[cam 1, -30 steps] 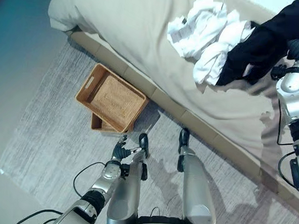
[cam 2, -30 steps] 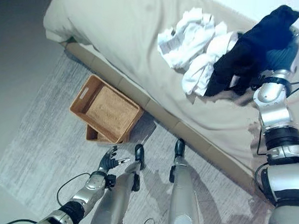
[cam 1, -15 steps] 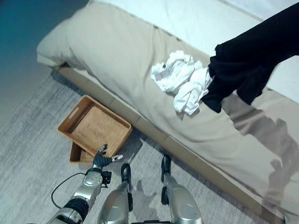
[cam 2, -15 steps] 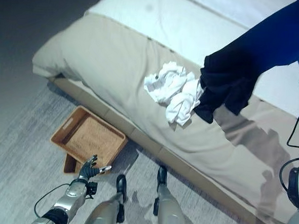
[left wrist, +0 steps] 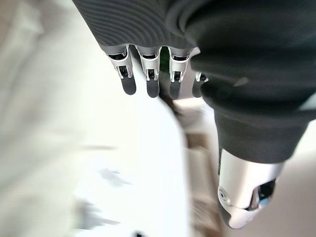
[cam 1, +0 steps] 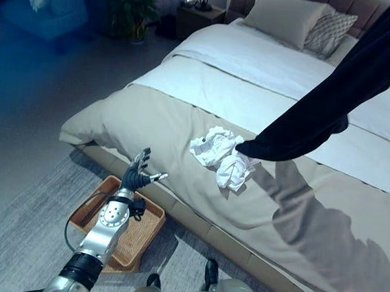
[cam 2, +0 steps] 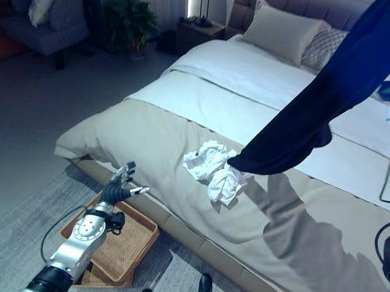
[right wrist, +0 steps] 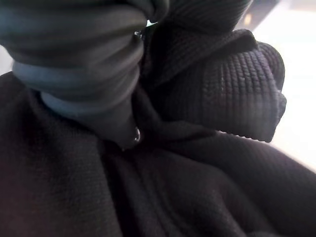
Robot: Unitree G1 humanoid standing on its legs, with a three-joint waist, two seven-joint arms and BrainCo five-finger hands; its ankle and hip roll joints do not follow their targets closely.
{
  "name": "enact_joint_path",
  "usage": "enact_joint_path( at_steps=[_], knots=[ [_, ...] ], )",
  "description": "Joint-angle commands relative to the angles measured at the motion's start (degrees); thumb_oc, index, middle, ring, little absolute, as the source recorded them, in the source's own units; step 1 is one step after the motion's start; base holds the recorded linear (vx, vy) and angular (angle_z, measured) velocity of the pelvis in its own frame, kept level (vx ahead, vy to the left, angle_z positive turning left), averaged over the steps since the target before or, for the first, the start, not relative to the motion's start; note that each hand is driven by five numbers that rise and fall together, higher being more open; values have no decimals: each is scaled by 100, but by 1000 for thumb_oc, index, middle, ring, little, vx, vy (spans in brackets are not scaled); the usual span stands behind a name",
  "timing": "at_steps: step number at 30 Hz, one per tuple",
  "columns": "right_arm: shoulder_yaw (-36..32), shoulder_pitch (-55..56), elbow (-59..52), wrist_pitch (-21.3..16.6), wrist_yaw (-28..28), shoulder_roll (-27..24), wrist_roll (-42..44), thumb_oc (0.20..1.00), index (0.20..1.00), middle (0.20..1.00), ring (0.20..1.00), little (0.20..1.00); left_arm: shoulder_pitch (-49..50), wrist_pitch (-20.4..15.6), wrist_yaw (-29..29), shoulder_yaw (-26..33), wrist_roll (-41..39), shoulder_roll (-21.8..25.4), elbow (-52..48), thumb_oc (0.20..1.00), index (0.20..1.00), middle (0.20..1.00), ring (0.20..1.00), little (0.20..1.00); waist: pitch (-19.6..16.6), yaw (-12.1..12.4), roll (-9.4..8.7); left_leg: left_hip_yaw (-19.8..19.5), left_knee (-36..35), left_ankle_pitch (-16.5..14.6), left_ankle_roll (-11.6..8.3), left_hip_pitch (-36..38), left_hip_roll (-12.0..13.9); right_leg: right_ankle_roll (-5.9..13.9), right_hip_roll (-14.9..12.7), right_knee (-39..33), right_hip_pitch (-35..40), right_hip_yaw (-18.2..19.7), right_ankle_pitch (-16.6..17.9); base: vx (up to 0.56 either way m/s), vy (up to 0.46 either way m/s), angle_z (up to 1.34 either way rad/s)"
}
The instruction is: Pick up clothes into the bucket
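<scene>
Down at the left, the left hand [cam 1: 137,177] hangs in the air above the near edge of the bed [cam 1: 183,119], its fingers spread and straight, holding nothing. Below it on the grey rug [cam 2: 17,241] sits the woven basket [cam 1: 126,238], a shallow rectangular tray of tan wicker with a cut-out handle in its end wall; it seems to rest on a second, like basket, tucked against the bed's base. Nothing lies in it.

Further right, in the middle of the beige cover, a crumpled white garment [cam 1: 222,157] lies in a loose heap of folds.

Right of that, the dark garment [cam 2: 316,107] hangs in a long drape from the upper right corner, its lower end bunched and floating just above the white heap, its shadow falling on the cover. Close up, in the right wrist view, it is black ribbed knit [right wrist: 237,89], thick and folded over itself. The right hand [right wrist: 89,59] is buried in that cloth, its fingers nearly closed on it.
</scene>
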Motion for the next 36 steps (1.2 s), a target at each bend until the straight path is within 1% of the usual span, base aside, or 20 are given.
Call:
enact_joint_path(
  at_steps=[1,2,5,8,9,10,11,13,18,19,20,21,24,27,29,31,32,33,35,36],
  knots=[
    [199,-59,-527,-322,653,-8,530,200,200,200,200,200,-822,-214,-294,-527,-295,332,-422,1000,1000,1000,1000,1000,-492,-51,-175,-132,351,-284,-59,-112,-6,282,-137,469,237,-308,-454,0,0,0],
    [174,-41,-535,-320,660,-14,534,200,200,200,200,200,-834,-213,-294,-538,-298,333,-419,1000,1000,1000,1000,1000,-485,-42,-178,-133,350,-284,-60,-108,-5,282,-136,469,240,-309,-454,0,0,0],
    [523,-32,-1124,-285,1117,84,831,200,200,200,200,200,-1697,-152,-387,-1103,-413,337,-400,1000,1000,1000,1000,1000,-551,-74,-156,-132,336,-278,-63,-44,3,282,-135,452,299,-322,-457,0,0,0],
    [676,-154,-1357,-270,1245,128,940,200,200,200,200,200,-2046,-127,-419,-1334,-394,282,-206,1000,1000,1000,1000,1000,-551,-81,-132,-131,328,-274,-63,-11,3,283,-133,447,335,-318,-460,-3,5,-4],
    [876,-311,-1595,-283,1380,240,1026,200,200,200,200,200,-2408,-82,-457,-1598,-252,234,-23,1000,1000,1000,1000,1000,-566,-94,-114,-127,326,-269,-68,11,7,291,-133,440,367,-323,-464,-10,4,-5],
    [877,-320,-1591,-281,1381,235,1028,200,200,200,200,200,-2424,-89,-456,-1601,-252,226,-7,1000,1000,1000,1000,1000,-563,-95,-113,-129,326,-266,-67,5,6,291,-135,439,362,-325,-462,-48,4,-3],
    [1040,-487,-1777,-282,1452,375,1074,200,200,200,200,200,-2678,-82,-440,-1769,-175,127,201,1000,1000,1000,1000,1000,-566,-96,-112,-127,333,-217,-66,-21,-7,288,-148,427,352,-329,-422,0,0,0],
    [1266,-729,-1981,-295,1525,457,1052,200,200,200,200,200,-2831,-51,-478,-1953,-197,8,374,1000,1000,1000,1000,1000,-577,-101,-92,-143,323,-254,-74,8,1,295,-139,407,390,-330,-453,0,0,0],
    [1593,-1147,-2200,-378,1571,657,1222,200,200,200,200,200,-3128,-12,-709,-2355,-589,-64,448,1000,1000,1000,1000,1000,-551,-108,-64,-165,335,-187,-62,-35,-11,286,-157,399,363,-322,-394,-8,1,0],
    [1741,-1337,-2272,-386,1583,773,1265,200,200,200,200,200,-3268,43,-873,-2613,-929,-45,421,1000,1000,1000,1000,1000,-549,-106,-42,-176,326,-226,-65,0,-4,293,-156,393,399,-328,-422,-47,7,2],
    [1743,-1352,-2267,-387,1582,772,1266,200,200,200,200,200,-3281,41,-877,-2611,-936,-42,425,1000,1000,1000,1000,1000,-540,-108,-51,-174,339,-182,-59,-36,-15,287,-168,401,366,-329,-385,0,0,0],
    [1901,-1522,-2345,-400,1619,839,1354,200,200,200,200,200,-3453,139,-1103,-2924,-1412,21,367,1000,1000,1000,1000,1000,-546,-112,-32,-184,329,-171,-58,-29,-24,292,-172,399,381,-337,-380,0,0,0],
    [2132,-1723,-2451,-394,1630,897,1420,200,200,200,200,200,-3738,304,-1406,-3438,-2037,150,264,1000,1000,1000,1000,1000,-546,-126,2,-213,306,-209,-70,34,-19,307,-167,387,456,-357,-414,7,4,3],
    [2256,-1771,-2572,-394,1639,936,1464,200,200,200,200,200,-3976,368,-1386,-3710,-2178,346,242,1000,1000,1000,1000,1000,-540,-120,4,-245,290,-193,-77,47,-27,307,-175,382,485,-378,-408,-1,1,2],
    [2272,-1776,-2612,-395,1639,928,1455,200,200,200,200,200,-4029,386,-1393,-3768,-2130,340,277,1000,1000,1000,1000,1000,-536,-122,-6,-264,290,-186,-80,42,-28,303,-174,385,486,-383,-412,0,0,0],
    [2278,-1834,-2731,-415,1638,937,1475,200,200,200,200,200,-4104,429,-1469,-3857,-2305,289,393,1000,1000,1000,1000,1000,-520,-133,-14,-282,289,-172,-82,30,-27,299,-173,399,475,-394,-411,0,0,0],
    [2300,-1868,-2778,-450,1649,1006,1559,200,200,200,200,200,-4207,552,-1652,-4042,-2629,249,436,1000,1000,1000,1000,1000,-520,-149,-9,-297,271,-163,-86,32,-27,306,-174,388,478,-397,-405,0,0,0],
    [2296,-1868,-2777,-451,1650,1006,1560,200,200,200,200,200,-4213,553,-1655,-4045,-2635,252,437,1000,1000,1000,1000,1000,-517,-148,-11,-297,270,-163,-86,33,-27,306,-174,387,479,-398,-405,-12,2,7],
    [2302,-1897,-2778,-504,1644,1058,1622,200,200,200,200,200,-4324,686,-1920,-4243,-3156,327,308,1000,1000,1000,1000,1000,-519,-164,6,-288,266,-158,-86,27,-29,314,-174,380,473,-397,-399,-12,6,9],
    [2371,-1988,-2795,-536,1683,1107,1679,200,200,200,200,200,-4361,935,-2239,-4470,-3735,432,118,1000,1000,1000,1000,1000,-518,-183,15,-278,259,-159,-82,31,-40,319,-177,376,468,-378,-386,-8,7,5]
  ],
)
